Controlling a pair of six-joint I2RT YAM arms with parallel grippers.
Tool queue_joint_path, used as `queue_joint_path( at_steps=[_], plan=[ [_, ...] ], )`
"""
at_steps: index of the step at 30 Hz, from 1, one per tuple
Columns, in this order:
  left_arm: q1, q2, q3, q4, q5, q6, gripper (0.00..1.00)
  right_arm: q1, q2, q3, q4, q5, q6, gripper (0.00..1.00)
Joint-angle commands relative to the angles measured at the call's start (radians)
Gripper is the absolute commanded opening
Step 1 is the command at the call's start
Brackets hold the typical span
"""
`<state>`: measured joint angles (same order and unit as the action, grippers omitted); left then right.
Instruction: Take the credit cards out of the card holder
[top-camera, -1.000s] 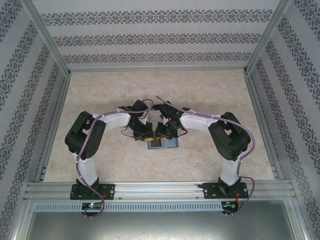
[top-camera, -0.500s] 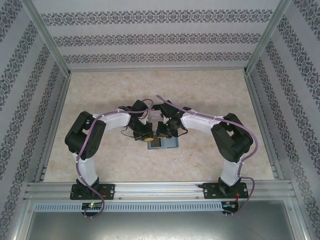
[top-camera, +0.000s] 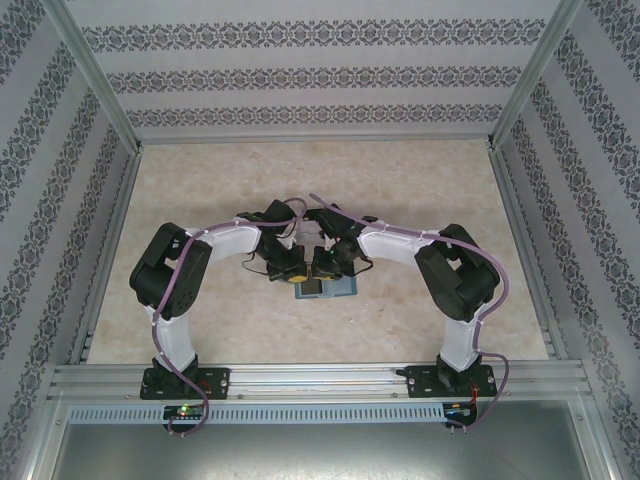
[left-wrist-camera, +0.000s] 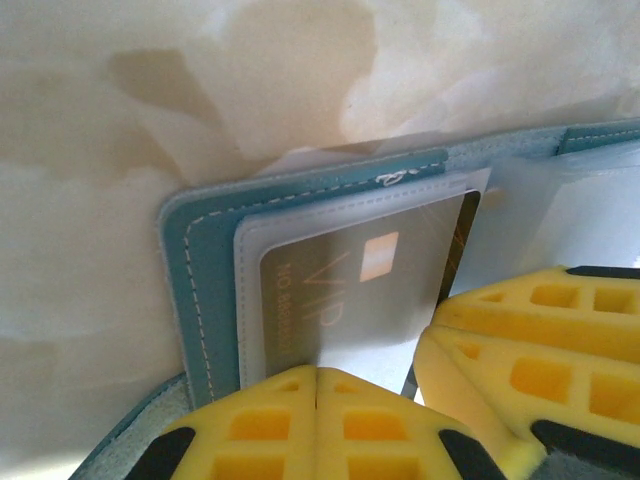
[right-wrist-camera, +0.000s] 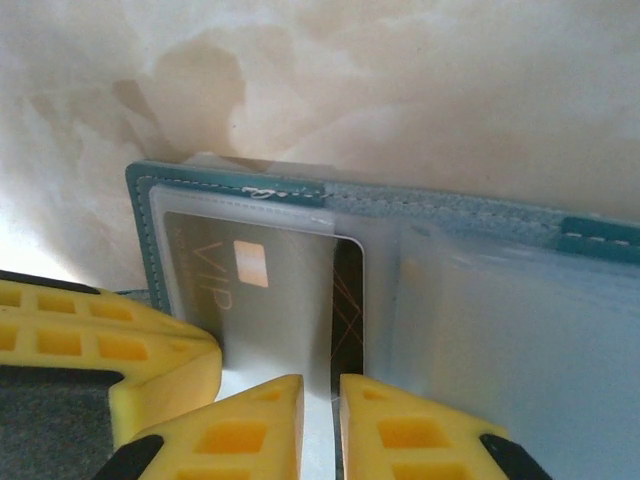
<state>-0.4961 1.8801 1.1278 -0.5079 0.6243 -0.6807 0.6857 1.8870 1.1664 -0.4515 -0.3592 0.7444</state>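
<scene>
The teal card holder (top-camera: 325, 289) lies open on the table between both arms. In the left wrist view its left half (left-wrist-camera: 195, 270) shows a grey credit card (left-wrist-camera: 340, 290) marked VIP under a clear pocket. My left gripper (left-wrist-camera: 317, 375) is shut, fingertips touching, pressing down on that half's near edge. My right gripper (right-wrist-camera: 320, 385) stands just beside it, jaws drawn to a narrow gap on the right edge of the grey VIP card (right-wrist-camera: 260, 300). A dark credit card (right-wrist-camera: 347, 300) peeks out behind it. The holder's right half (right-wrist-camera: 480, 215) carries clear pockets.
The holder rests on a beige marbled tabletop (top-camera: 420, 190). Patterned walls and metal rails (top-camera: 110, 260) close in the sides and back. The two arms meet tightly over the holder, their yellow fingers (left-wrist-camera: 520, 340) nearly touching each other.
My right gripper's jaws have closed in to a narrow gap at the card's edge, and the right arm has shifted slightly. The left gripper and holder stay put.
</scene>
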Motion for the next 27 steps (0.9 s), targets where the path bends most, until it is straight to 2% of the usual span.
queue_joint_path(
  at_steps=[1, 13, 22, 27],
  plan=[
    [0.008, -0.025, 0.006, -0.038, -0.015, 0.024, 0.00, 0.012, 0.023, 0.015, -0.009, 0.010, -0.006, 0.19],
    [0.008, -0.038, 0.010, -0.046, -0.015, 0.027, 0.01, 0.014, 0.023, 0.036, -0.099, 0.092, -0.031, 0.28],
    [0.008, -0.009, 0.022, -0.062, -0.021, 0.032, 0.00, 0.009, -0.027, 0.026, -0.043, 0.029, -0.004, 0.32],
    [0.007, 0.009, 0.028, -0.093, -0.050, 0.049, 0.00, 0.001, -0.046, 0.019, -0.051, 0.034, -0.007, 0.33]
  ],
)
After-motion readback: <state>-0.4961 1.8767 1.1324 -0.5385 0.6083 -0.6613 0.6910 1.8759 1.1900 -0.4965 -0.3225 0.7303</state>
